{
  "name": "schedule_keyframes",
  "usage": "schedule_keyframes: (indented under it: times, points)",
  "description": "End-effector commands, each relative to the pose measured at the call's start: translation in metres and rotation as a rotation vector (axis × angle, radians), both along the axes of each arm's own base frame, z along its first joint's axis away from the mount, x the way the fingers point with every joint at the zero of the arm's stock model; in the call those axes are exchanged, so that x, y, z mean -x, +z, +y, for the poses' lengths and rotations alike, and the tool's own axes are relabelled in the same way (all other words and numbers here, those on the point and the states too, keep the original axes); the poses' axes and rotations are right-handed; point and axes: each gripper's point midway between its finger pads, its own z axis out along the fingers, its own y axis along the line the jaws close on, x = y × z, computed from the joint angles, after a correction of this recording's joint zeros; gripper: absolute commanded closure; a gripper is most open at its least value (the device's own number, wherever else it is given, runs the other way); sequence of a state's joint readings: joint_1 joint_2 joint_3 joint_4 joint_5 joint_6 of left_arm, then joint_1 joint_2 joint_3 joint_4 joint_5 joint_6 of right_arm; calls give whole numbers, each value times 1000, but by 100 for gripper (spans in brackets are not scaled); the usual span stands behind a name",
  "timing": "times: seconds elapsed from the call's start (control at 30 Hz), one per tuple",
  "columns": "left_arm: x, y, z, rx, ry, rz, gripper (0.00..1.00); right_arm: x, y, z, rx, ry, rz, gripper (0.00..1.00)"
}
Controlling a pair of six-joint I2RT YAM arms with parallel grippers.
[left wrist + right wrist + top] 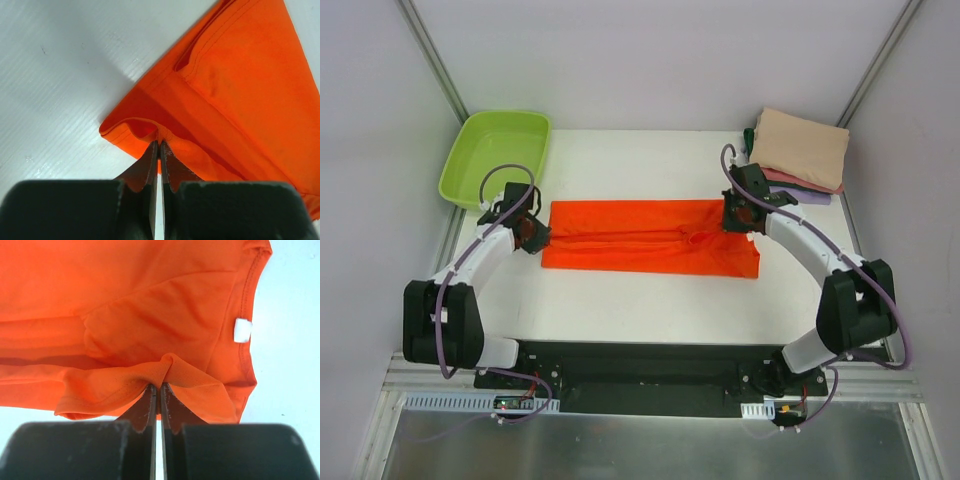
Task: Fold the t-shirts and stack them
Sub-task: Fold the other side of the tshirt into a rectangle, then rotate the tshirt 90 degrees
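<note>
The orange t-shirt [650, 238] lies flat in the middle of the table [620, 310] as a long band, its long axis running left to right between the arms; the left gripper [533, 233] is pinched tight on a bunched fold at its left end, the right gripper [740, 216] clamped likewise at the neckline end (a white label [242, 330] shows beside it in the wrist view). Each arm holds its own end, so the next fold probably carries one end along that axis onto the other; the stack of folded shirts [802, 150] sits at the far right corner, nearer the right arm.
</note>
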State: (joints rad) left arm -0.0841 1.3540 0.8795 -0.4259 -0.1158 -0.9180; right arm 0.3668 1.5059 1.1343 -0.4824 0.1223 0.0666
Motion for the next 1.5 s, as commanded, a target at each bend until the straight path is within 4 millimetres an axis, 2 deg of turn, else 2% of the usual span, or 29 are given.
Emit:
schedule_keyframes:
  times: [0.0,0.43,0.5,0.53,0.57,0.67,0.7,0.77,0.8,0.83,0.87,0.93,1.0,1.13,1.23,1.33,1.37,1.47]
  points:
    - [-17,4,6,-29,-5,-10,100,-25,11,7,-8,48,-32,100]
    - [-28,-11,10,-53,2,41,100,-55,-7,5,32,53,11,99]
    - [-29,-14,11,-55,7,51,97,-60,-12,5,36,49,21,98]
    - [-30,-15,12,-58,7,54,90,-62,-15,5,38,47,30,97]
    - [-31,-15,12,-59,4,54,77,-65,-16,5,39,45,31,94]
    - [-33,-13,11,-61,-3,49,48,-73,-20,4,48,29,38,85]
    - [-34,-11,11,-60,-8,44,36,-76,-20,4,55,25,39,79]
    - [-36,-3,9,-54,-18,19,20,-79,-15,3,66,24,41,55]
    - [-35,0,8,-51,-26,12,8,-78,-11,2,66,26,44,44]
    - [-34,3,7,-45,-32,3,1,-75,-9,3,63,34,47,25]
    - [-30,2,6,-42,-39,4,1,-72,-4,2,58,35,37,15]
    - [-24,6,5,-34,-43,-9,1,-62,-2,0,56,36,31,4]
    - [-19,9,5,-32,-49,-22,1,-49,-2,-1,47,38,30,2]
    - [-17,25,-7,-8,-123,-69,1,-22,-6,11,-45,80,35,4]
    - [-24,37,-32,-3,-259,-105,1,3,-22,21,-139,67,79,4]
    - [-39,40,-71,9,-434,-114,1,14,-32,30,-217,37,102,4]
    - [-50,45,-84,14,-489,-129,1,16,-35,30,-225,24,118,4]
    - [-72,33,-105,32,-557,-97,1,16,-46,29,-233,-27,157,4]
